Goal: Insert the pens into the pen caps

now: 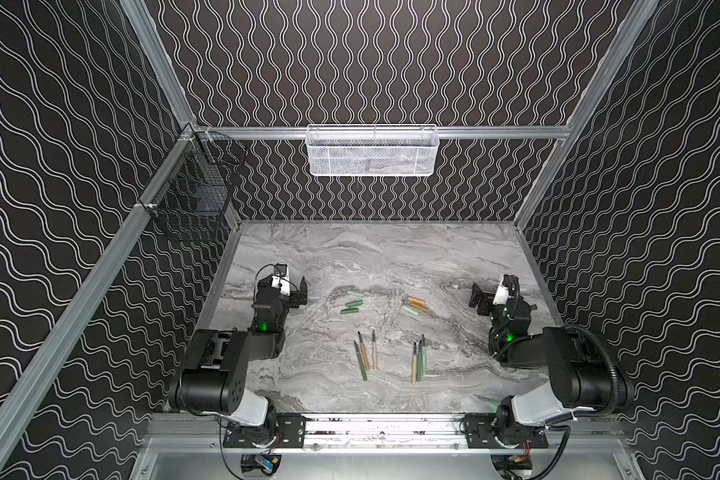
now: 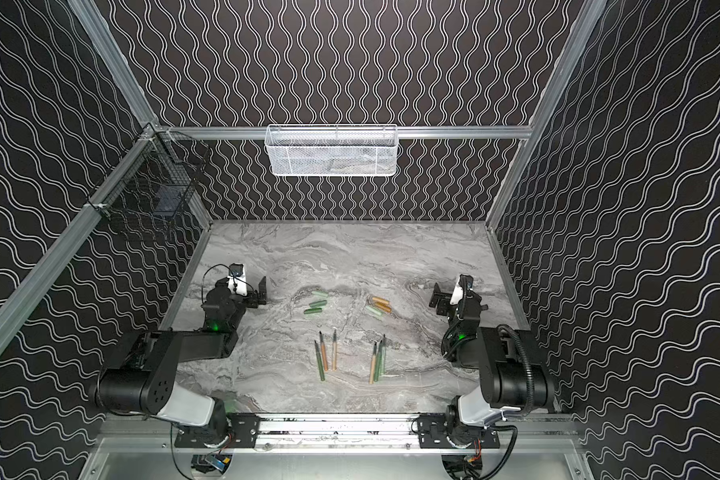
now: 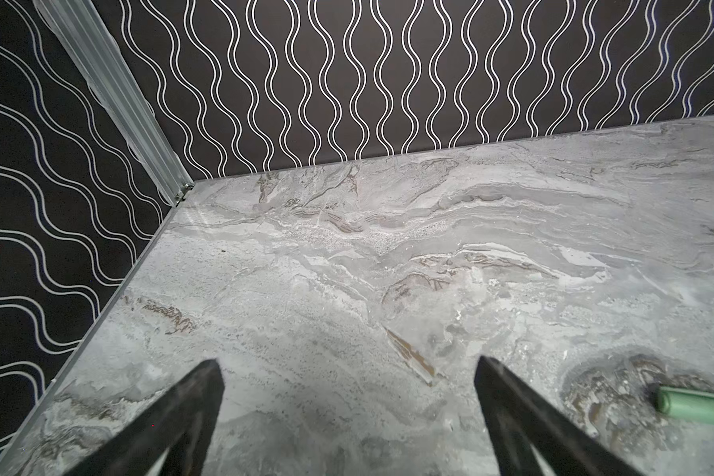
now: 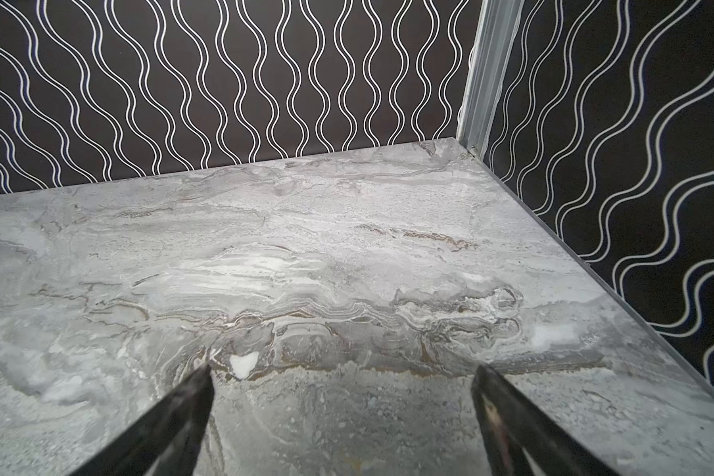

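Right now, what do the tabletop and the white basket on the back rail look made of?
Tabletop: grey veined marble or a marble-print laminate, smooth with a dull sheen; the look leaves it open. Basket: probably white-coated metal mesh, from its fine see-through grid and wire rim.

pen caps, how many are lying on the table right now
6. Three green caps lie clustered left of the middle of the table. Two orange caps and a pale green cap lie clustered right of it. None looks hidden.
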Tool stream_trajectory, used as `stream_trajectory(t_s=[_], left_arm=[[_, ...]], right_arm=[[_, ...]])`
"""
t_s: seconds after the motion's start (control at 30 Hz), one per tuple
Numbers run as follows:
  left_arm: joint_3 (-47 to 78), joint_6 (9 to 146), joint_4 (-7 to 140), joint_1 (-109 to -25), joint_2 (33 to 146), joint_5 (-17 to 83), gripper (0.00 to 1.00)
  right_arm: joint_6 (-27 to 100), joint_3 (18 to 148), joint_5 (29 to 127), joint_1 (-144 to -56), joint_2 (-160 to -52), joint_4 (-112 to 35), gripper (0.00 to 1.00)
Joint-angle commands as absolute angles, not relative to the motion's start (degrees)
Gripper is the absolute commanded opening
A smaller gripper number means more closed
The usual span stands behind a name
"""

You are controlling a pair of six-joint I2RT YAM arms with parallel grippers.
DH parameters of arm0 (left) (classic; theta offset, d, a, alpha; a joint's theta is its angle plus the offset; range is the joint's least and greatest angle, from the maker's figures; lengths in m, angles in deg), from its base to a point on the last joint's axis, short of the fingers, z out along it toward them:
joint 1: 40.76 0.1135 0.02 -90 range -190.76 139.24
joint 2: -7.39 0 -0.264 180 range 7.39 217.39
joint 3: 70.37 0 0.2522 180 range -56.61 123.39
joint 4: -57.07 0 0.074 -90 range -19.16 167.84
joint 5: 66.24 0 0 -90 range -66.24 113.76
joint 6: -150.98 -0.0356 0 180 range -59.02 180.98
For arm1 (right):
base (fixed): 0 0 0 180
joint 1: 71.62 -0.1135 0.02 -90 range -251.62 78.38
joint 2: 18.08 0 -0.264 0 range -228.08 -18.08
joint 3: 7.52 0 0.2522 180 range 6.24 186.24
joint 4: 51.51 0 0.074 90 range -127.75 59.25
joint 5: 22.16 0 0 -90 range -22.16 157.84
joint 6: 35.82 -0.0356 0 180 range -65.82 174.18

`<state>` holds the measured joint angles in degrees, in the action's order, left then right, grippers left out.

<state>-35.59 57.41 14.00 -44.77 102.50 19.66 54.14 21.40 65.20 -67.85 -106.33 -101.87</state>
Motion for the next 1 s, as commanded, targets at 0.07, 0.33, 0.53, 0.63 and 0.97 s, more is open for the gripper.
stream_trajectory(t_s=[0.07,0.33,0.53,0.63,0.97], left_arm=[[-35.25,56.4,12.15,-44.62,102.62,19.46,0.99],[-35.1,56.43,12.31,-44.62,102.66,19.81,0.99],[-35.07,56.49,12.47,-44.6,102.71,19.89,0.99],[-34.81,56.59,12.76,-44.54,102.82,20.16,0.99],[-34.49,56.76,13.39,-44.44,102.85,20.29,0.99]], right_arm=[[53.56,21.63,64.94,-67.91,-106.32,-104.54,1.0],[54.12,21.54,64.27,-68.56,-106.14,-104.67,1.0],[55.41,20.35,61.16,-70.65,-106.29,-107.29,1.0],[55.41,20.33,61.09,-70.65,-106.24,-107.38,1.0],[55.41,20.32,61.05,-70.74,-106.35,-107.48,1.0]])
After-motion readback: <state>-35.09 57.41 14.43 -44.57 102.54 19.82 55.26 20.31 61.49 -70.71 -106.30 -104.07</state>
